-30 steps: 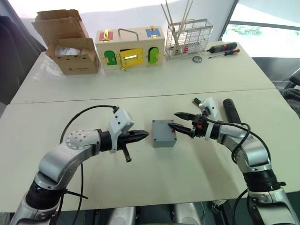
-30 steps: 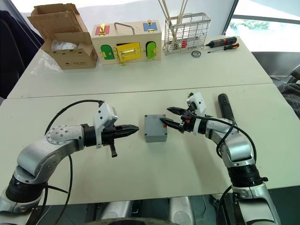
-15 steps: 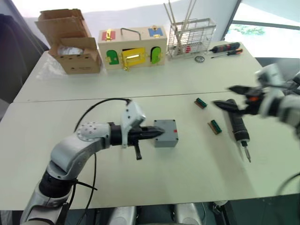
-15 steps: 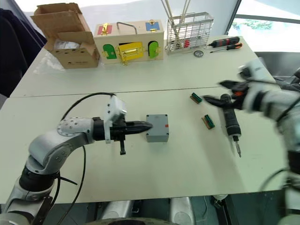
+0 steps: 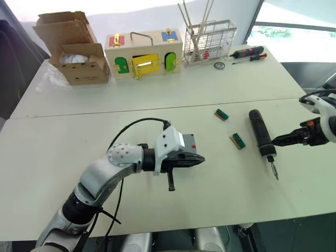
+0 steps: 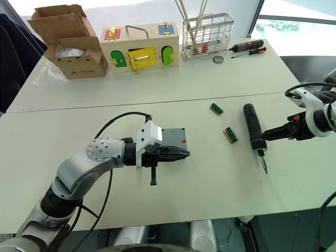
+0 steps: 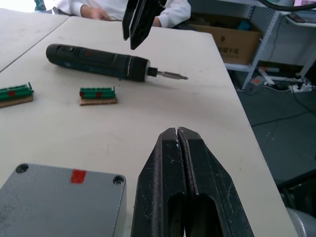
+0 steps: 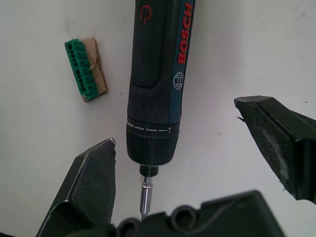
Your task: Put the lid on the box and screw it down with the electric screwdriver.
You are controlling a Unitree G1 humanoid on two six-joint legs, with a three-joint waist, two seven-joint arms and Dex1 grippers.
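Right hand (image 8: 197,168) wide above electric screwdriver (image 8: 158,84); left hand (image 7: 180,143) pinched together, empty

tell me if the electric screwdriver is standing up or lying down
Lying down. The electric screwdriver lies flat on the white table, bit toward the table's near edge, with the right gripper open beside it.

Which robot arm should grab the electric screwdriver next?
Probably the right. The right gripper is open just above the electric screwdriver lying on the table, while the left gripper is shut, over by the box.
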